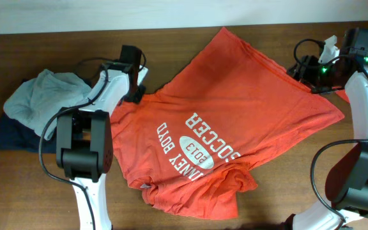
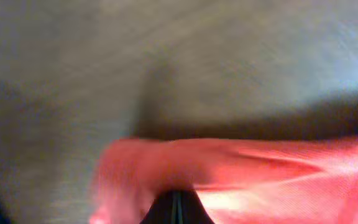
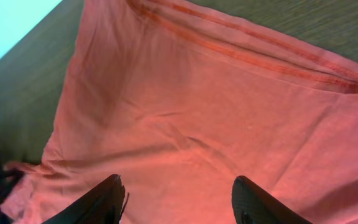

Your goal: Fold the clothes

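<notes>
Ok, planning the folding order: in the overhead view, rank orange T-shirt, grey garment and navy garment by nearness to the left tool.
1. orange T-shirt, pinched in left tool
2. grey garment, image-left
3. navy garment, beneath the grey, farthest left

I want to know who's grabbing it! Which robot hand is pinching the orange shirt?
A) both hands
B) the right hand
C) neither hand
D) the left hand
D: the left hand is closed tight on a fold of the orange shirt, while the right hand has its fingers spread apart over the cloth, gripping nothing.
</notes>
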You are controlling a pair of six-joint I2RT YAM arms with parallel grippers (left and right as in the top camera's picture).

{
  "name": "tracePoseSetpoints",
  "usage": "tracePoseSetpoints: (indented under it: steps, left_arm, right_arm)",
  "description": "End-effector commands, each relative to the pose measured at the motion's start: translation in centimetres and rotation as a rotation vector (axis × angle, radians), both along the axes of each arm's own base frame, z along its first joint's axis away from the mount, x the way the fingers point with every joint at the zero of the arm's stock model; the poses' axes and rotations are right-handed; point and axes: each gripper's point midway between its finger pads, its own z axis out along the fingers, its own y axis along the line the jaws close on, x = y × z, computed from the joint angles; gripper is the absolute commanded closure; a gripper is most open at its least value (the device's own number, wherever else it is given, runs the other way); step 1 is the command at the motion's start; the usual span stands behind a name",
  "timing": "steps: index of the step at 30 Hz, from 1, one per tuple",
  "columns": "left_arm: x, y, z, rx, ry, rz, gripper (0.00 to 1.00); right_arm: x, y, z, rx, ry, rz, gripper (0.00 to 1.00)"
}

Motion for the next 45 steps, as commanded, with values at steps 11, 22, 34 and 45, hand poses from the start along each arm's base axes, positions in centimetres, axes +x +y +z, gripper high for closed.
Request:
tracePoseSetpoints:
  steps: [11, 22, 34, 45]
  left_arm:
    - [3.0, 1.2, 1.4, 0.051, -0.111, 0.042, 1.00]
    - [-1.6, -1.9, -1.2, -0.071, 0.110, 0.016, 0.95]
    - [1.7, -1.3, -8.2, -0.112, 0.042, 0.073, 0.98]
    - [10.4, 1.5, -2.2, -0.346, -0.254, 0.217, 0.83]
  right_arm:
    - [-3.0, -0.3, -6.7, -0.106, 0.178, -0.024, 0.39]
    - [-2.8, -0.3, -6.7, -0.109, 0.167, -0.025, 0.32]
    - [-3.1, -0.2, -7.1, -0.105, 0.178, -0.024, 0.30]
    - [-1.8, -0.8, -7.0, -0.131, 0.127, -0.034, 0.25]
